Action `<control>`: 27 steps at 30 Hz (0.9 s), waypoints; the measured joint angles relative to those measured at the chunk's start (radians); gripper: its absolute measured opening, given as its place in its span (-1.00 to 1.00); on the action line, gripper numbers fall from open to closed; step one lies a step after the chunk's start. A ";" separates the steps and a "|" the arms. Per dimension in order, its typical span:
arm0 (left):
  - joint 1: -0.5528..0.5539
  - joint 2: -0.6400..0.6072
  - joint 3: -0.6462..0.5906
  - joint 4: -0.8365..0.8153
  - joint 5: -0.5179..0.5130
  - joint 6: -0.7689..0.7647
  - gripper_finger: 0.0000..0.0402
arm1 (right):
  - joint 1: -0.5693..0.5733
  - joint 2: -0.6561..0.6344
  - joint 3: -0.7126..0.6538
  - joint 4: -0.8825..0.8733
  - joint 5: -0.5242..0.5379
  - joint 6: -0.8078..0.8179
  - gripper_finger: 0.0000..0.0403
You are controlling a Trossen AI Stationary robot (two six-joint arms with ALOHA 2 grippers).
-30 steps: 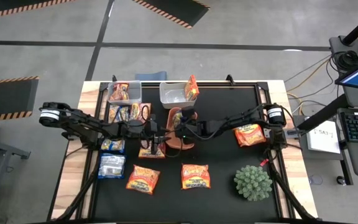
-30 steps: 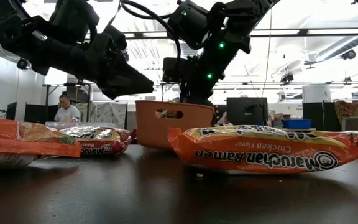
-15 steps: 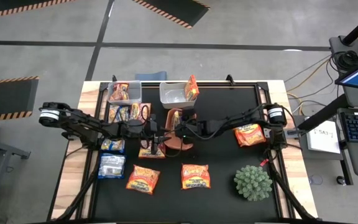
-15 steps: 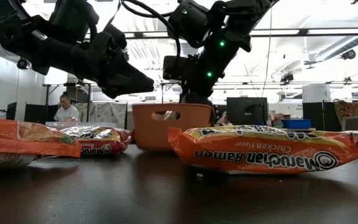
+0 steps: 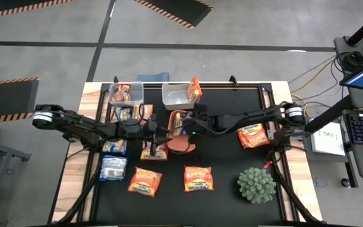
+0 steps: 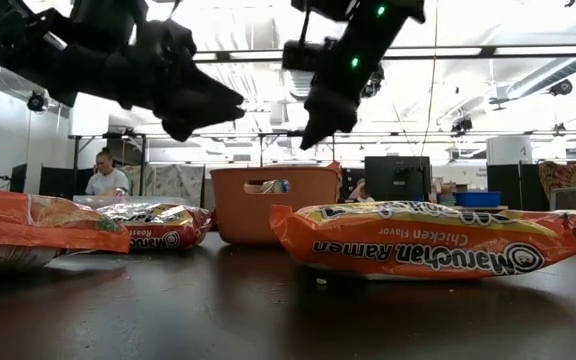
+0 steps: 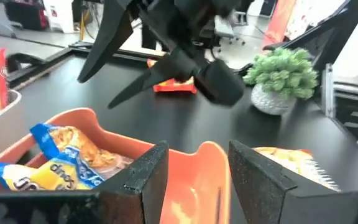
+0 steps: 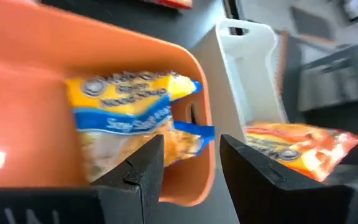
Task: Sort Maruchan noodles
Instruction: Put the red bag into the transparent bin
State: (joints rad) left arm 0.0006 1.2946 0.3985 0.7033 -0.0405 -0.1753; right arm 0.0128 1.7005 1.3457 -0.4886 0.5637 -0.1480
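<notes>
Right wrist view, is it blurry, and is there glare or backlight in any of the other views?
Right wrist view: motion-smeared, lettering on the blue-and-yellow packet in the orange tray barely readable. Low view: bright ceiling lights silhouette both arms, though the front Maruchan packet is sharp. Left wrist view: soft, the other arm's black gripper is fuzzy.

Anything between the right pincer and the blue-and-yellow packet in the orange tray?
Nothing visible. The right pincer hangs open over the orange tray, and the blue-and-yellow packet lies uncovered inside it. The left pincer, also open, is close by at the tray's rim.
</notes>
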 joint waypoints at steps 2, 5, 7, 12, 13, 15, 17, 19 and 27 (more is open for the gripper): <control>0.000 -0.033 0.000 -0.053 0.001 -0.024 -0.25 | 0.000 -0.037 -0.021 -0.001 -0.044 0.042 -0.27; 0.000 -0.092 0.000 -0.150 0.007 -0.057 -0.25 | 0.002 -0.095 -0.059 0.012 -0.067 0.088 -0.27; 0.000 -0.138 0.000 -0.220 0.021 -0.076 -0.25 | 0.003 -0.136 -0.093 0.056 -0.067 0.096 -0.27; 0.000 -0.238 0.064 -0.519 0.033 -0.115 -0.25 | 0.002 -0.254 -0.217 0.256 -0.077 0.029 -0.29; 0.000 -0.249 0.093 -0.600 0.033 -0.124 -0.25 | 0.002 -0.285 -0.248 0.293 -0.080 0.015 -0.29; 0.000 -0.267 0.147 -0.788 0.033 -0.146 -0.25 | 0.002 -0.344 -0.301 0.373 -0.113 -0.013 -0.28; -0.002 -0.269 0.209 -0.965 0.033 -0.161 -0.25 | 0.002 -0.410 -0.358 0.438 -0.153 -0.030 -0.27; -0.005 -0.273 0.261 -1.133 0.033 -0.165 -0.25 | 0.000 -0.468 -0.408 0.510 -0.182 -0.051 -0.28; -0.015 -0.260 0.384 -1.412 0.032 -0.240 -0.24 | 0.000 -0.687 -0.582 0.725 -0.232 -0.157 -0.29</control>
State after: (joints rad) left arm -0.0143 1.0344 0.7821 -0.7084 -0.0083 -0.4152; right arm 0.0128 1.0135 0.7642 0.2365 0.3312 -0.3054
